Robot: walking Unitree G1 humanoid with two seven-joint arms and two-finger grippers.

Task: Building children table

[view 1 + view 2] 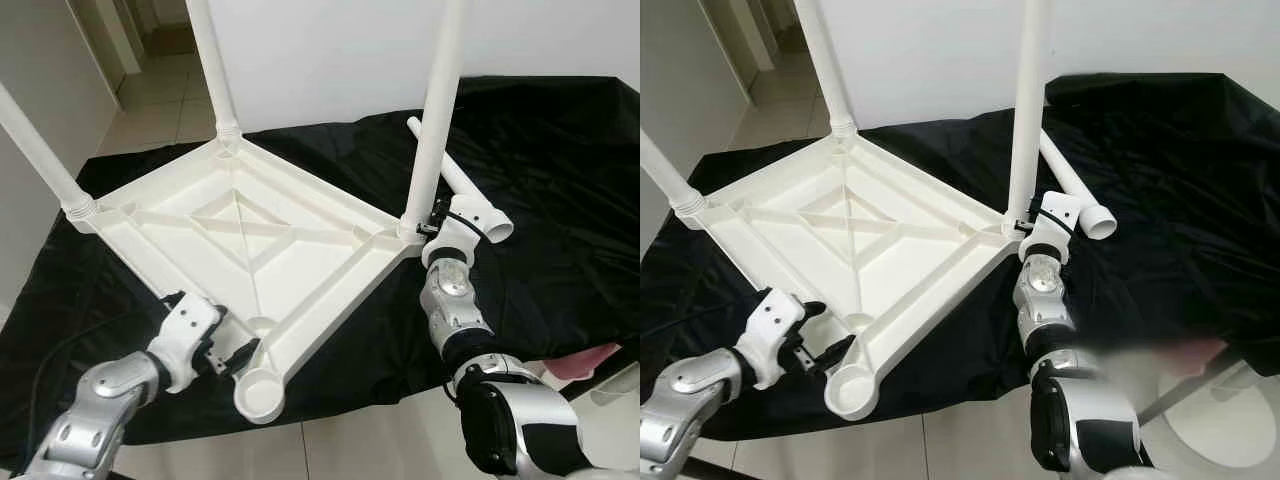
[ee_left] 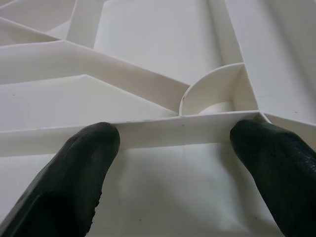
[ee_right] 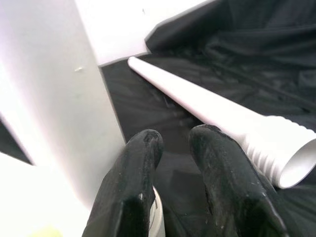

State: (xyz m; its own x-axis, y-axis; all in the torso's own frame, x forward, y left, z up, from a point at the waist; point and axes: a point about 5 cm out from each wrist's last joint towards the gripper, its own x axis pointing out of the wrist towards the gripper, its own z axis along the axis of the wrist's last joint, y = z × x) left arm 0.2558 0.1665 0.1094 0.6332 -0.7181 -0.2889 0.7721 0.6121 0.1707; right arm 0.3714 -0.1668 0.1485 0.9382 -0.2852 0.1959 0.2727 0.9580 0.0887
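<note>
White plastic tabletop point(image 1: 240, 240) lying upside down on black cloth point(image 1: 560, 180), ribbed underside facing up; all places below given relative to it.

Nearest corner: empty round leg socket point(image 1: 258, 392), overhanging the cloth edge above tiled floor point(image 1: 330, 450). Left gripper point(image 1: 232, 358) just beside that socket, at the near-left edge. Fingers point(image 2: 74, 177) spread apart, both on the same side of a rib of the rim, tips against it, not clamped on anything. Curved wall of the socket visible just past the rib in the left wrist view.

Right corner: upright white leg point(image 1: 435, 110) seated in its socket. Right gripper point(image 3: 173, 163) at the base of that leg, pointing roughly level. Fingers point(image 3: 222, 187) close together with a narrow gap, nothing clearly between them; cannot tell whether touching the leg.

Just beyond the right corner: loose fourth leg point(image 1: 462, 182) lying flat on the cloth, ribbed open end toward the robot, thin end pointing away. Apart from the tabletop, near the right gripper.

Left corner: second standing leg point(image 1: 40, 150), leaning outward in frame. Far corner: third standing leg point(image 1: 212, 65), upright.

Behind the far corner: white wall point(image 1: 330, 50). Beyond the left corner: tiled hallway, doorway partly in view.

Pink-and-white item point(image 1: 585, 362) low, well off from the right corner, blurred, cannot identify.
</note>
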